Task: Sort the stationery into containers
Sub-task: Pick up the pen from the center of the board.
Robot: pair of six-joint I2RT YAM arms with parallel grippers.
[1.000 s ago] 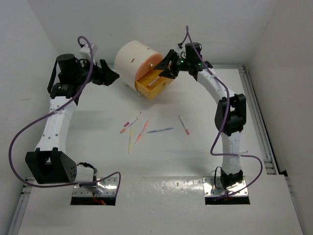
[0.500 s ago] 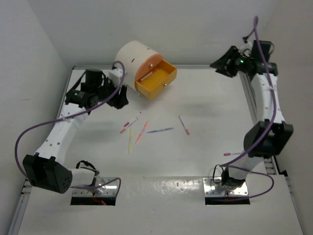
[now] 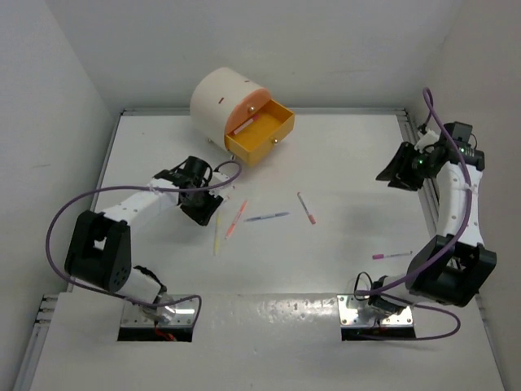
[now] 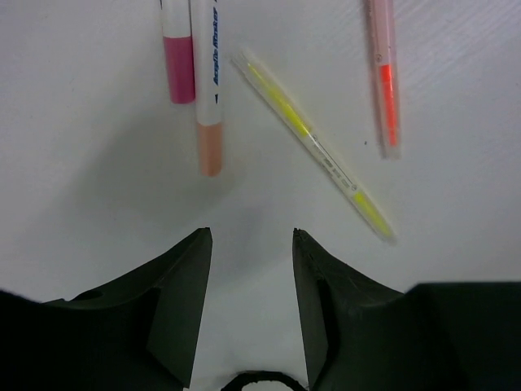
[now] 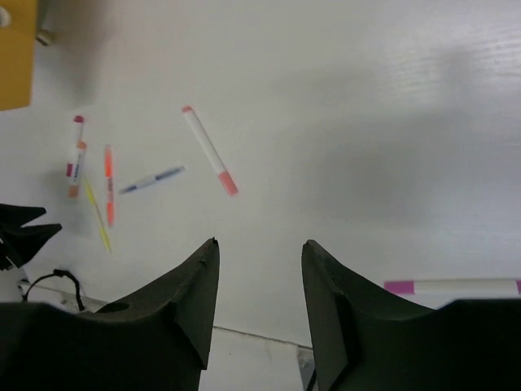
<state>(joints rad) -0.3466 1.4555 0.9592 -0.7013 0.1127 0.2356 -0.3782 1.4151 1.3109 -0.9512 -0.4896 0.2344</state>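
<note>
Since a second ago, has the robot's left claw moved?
Yes. The left gripper moved away from the round cabinet, toward the near edge, and now hovers over the pens.

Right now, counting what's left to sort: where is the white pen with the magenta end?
The pen lies alone on the right of the top view, beside the right arm, far from the other pens.

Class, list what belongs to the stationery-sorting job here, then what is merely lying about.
Job:
- yellow pen
- orange pen
- pink-banded pen
- peach-tipped pen
- blue pen
- salmon-ended pen
- magenta-capped pen
- open yellow-orange drawer
- cream cabinet

Merely there:
- purple cables
- metal base plates
</note>
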